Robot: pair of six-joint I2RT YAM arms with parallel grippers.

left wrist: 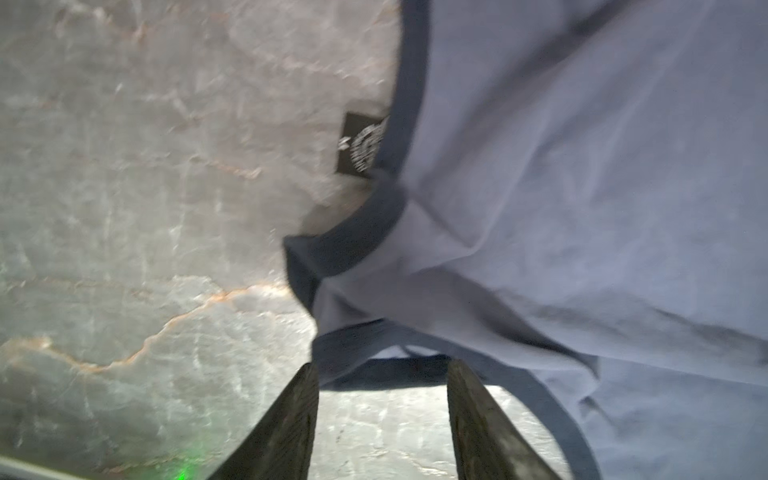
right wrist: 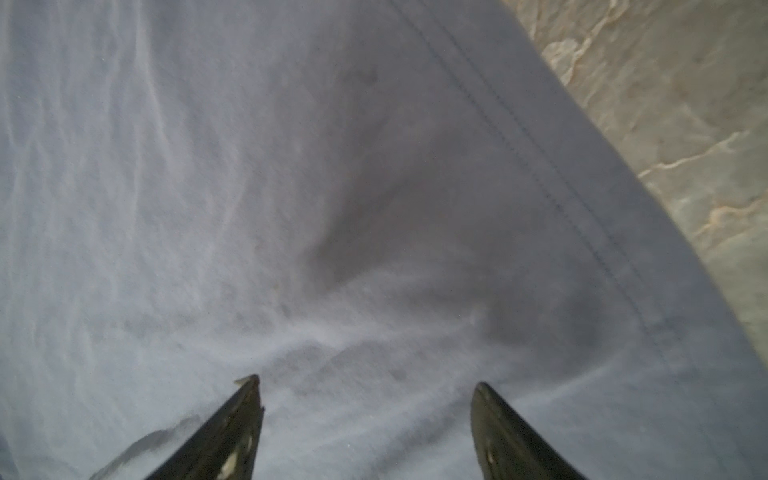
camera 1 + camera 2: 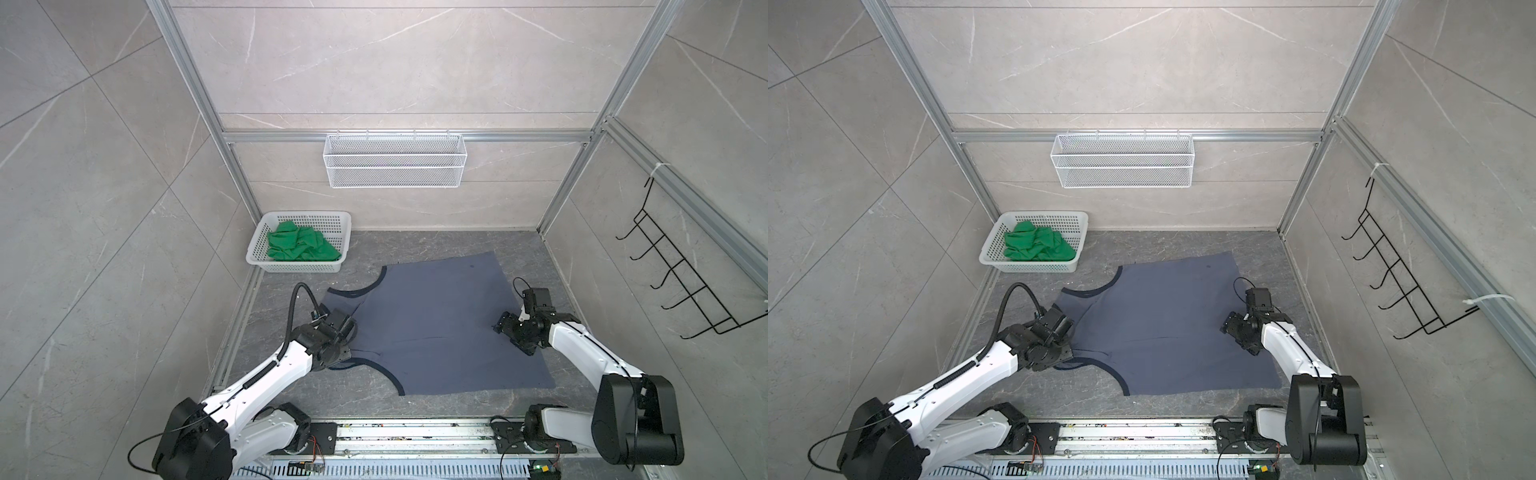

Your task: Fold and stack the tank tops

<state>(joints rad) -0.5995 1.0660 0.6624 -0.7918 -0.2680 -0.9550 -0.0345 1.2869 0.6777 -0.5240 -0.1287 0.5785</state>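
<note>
Stone floor (image 3: 415, 245): white basket (image 3: 299, 268) holds crumpled green tank top (image 3: 301, 248).

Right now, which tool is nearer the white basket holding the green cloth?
Left. The left tool is at the blue top's strap end, on the basket's side; the right tool is over its hem end, across the cloth.

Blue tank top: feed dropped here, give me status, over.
Left gripper, jaws apart, at blue tank top shoulder strap. Right gripper, jaws apart, over its hem side. Top spread flat, unfolded; green tank top in basket. Nothing in the way.
</note>
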